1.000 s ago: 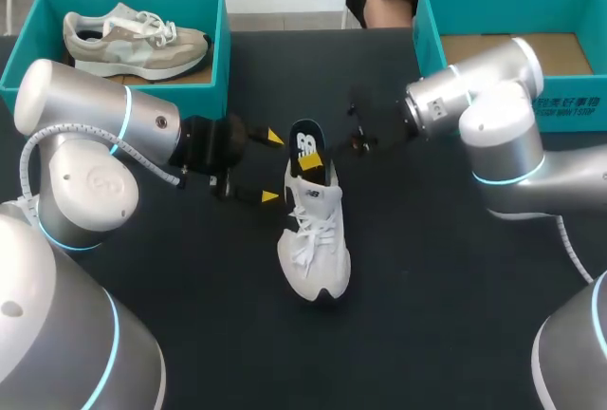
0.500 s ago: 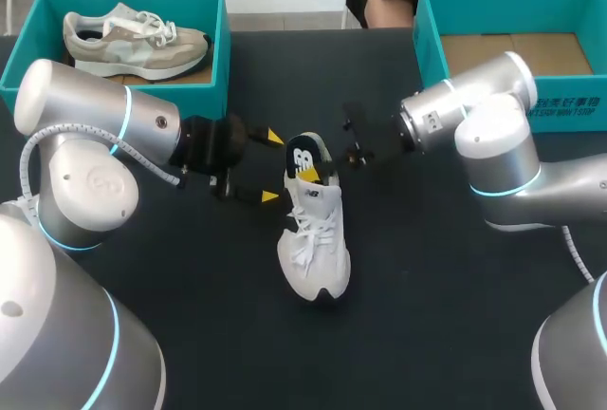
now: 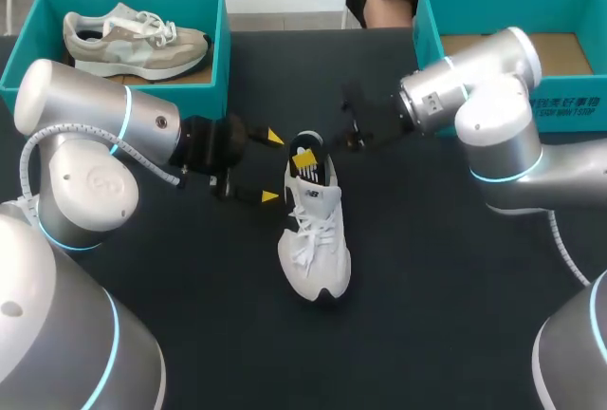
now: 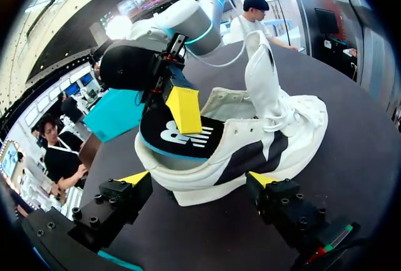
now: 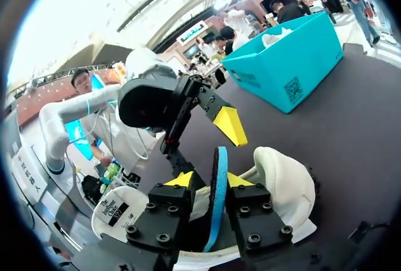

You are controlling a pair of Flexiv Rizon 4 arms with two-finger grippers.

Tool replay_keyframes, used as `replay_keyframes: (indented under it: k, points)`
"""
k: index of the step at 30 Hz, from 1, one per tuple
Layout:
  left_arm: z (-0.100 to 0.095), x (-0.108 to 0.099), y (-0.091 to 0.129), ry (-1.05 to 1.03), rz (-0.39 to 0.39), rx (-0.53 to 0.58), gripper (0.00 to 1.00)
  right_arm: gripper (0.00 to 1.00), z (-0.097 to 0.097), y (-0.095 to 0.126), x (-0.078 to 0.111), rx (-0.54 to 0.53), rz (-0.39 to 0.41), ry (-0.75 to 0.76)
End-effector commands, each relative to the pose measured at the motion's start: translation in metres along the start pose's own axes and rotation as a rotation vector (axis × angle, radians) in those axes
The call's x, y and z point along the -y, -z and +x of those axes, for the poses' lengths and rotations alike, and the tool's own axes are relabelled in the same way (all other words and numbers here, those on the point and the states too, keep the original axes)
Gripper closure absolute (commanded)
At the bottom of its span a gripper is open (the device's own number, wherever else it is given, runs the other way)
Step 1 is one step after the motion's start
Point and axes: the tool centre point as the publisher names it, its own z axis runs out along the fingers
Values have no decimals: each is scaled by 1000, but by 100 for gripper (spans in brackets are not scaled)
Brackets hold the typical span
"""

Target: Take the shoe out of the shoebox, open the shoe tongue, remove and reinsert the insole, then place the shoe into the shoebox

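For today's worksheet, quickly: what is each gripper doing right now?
Left gripper: open, flanking the white lace-up sneaker.
Right gripper: shut on the black, blue-edged insole.

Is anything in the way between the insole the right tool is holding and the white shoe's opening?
Nothing visible. The right tool pinches the black, blue-edged insole with its lower end inside the white lace-up shoe, tongue lifted clear.
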Motion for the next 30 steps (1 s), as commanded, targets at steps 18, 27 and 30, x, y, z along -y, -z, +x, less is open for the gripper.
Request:
replay_keyframes:
  k: [18, 27, 30]
  points:
    - [0, 0, -1, 0, -4, -1, 0, 74, -3, -11, 19, -33, 4, -69]
    - [0, 0, -1, 0, -4, -1, 0, 64, 5, -2, -7, 8, 16, 2]
    - [0, 0, -1, 0, -4, -1, 0, 63, 5, -2, -16, 9, 17, 29]
